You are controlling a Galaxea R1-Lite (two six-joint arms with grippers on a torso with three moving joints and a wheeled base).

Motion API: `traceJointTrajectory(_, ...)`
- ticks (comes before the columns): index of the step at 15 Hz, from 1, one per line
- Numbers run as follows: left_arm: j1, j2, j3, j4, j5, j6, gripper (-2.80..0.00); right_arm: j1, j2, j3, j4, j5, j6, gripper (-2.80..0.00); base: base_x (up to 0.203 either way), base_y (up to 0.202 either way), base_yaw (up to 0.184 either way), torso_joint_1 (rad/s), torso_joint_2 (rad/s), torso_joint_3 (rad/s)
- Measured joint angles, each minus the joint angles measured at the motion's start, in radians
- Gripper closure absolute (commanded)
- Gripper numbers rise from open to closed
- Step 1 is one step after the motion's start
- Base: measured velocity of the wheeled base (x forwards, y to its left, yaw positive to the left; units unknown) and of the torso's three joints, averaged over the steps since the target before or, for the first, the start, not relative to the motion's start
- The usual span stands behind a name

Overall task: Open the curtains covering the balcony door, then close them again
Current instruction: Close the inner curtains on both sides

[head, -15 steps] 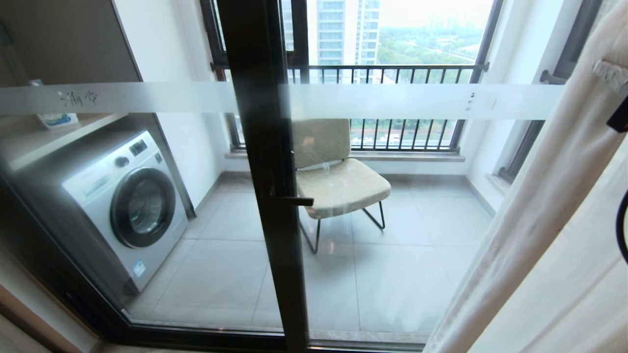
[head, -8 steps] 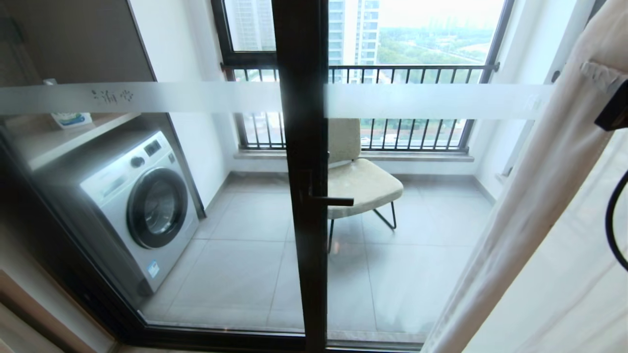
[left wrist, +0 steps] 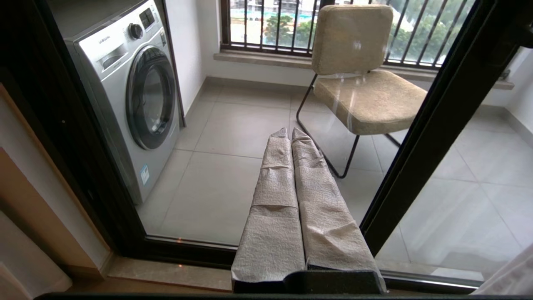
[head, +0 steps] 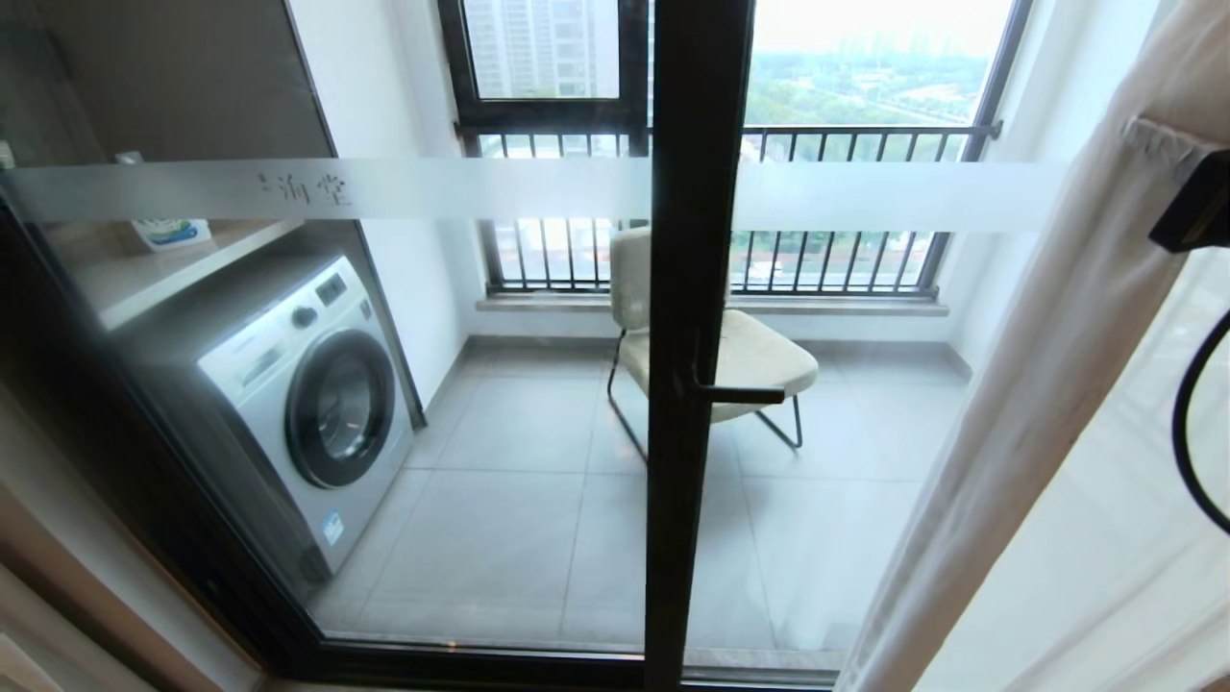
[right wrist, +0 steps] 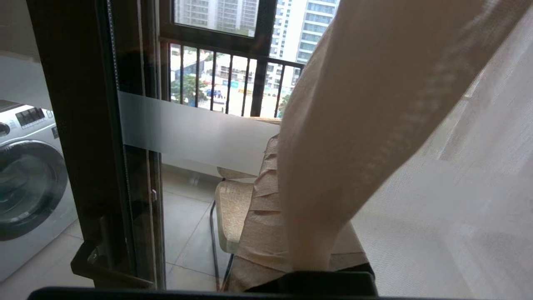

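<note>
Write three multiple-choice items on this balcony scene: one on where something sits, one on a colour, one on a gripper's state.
1. Where is the washing machine?
A. Behind the glass, left of the door's black frame post
B. Right of the post, beside the curtains
C. Indoors, in front of the glass

2. What colour is the balcony door frame?
A. White
B. Black
C. Wood brown

3. What is the right gripper doing?
A. Open, clear of everything
B. Shut on the door handle
C. Shut on the curtains

Answers:
1. A: in the head view it stands on the balcony tiles at the left.
2. B: the post and bottom rail are black.
3. C: the right wrist view shows the cream fold of the curtains pinched between its fingers.
</note>
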Motion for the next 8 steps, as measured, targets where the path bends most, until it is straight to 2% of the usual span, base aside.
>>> traceJointTrajectory(8,0.0,0.0,0.0,0.0,0.0,0.0,0.0,0.0,0.001,0.005,0.0,0.0,-0.001,0.0,0.0,0.192,0.0,0.003,0.0,0.003)
